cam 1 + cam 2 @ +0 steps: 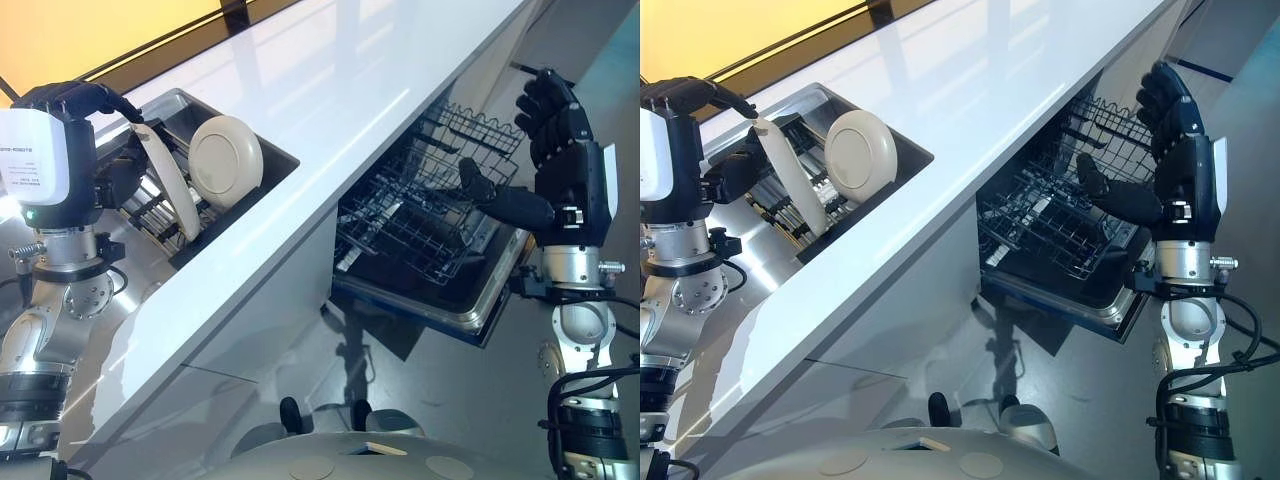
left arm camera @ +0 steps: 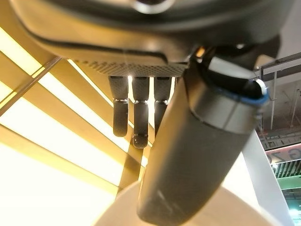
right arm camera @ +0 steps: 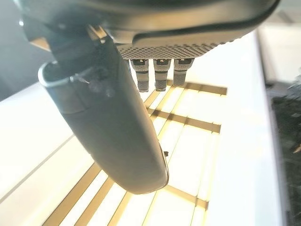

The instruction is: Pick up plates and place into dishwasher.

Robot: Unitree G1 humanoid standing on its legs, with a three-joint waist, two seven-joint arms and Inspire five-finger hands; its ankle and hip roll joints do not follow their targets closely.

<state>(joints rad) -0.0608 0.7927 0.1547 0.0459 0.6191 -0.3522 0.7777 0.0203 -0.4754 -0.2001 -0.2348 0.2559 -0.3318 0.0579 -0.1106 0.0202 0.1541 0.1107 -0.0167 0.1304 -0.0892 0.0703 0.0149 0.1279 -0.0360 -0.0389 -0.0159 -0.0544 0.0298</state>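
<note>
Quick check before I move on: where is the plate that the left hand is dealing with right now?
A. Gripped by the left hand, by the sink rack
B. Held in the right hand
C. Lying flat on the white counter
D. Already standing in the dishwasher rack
A. The left hand has its fingers curled over the rim of a plate by the sink rack; the right hand holds nothing.

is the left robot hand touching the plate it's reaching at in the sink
Touching. In the left eye view the left robot hand curls over the top rim of the upright plate in the sink.
</note>
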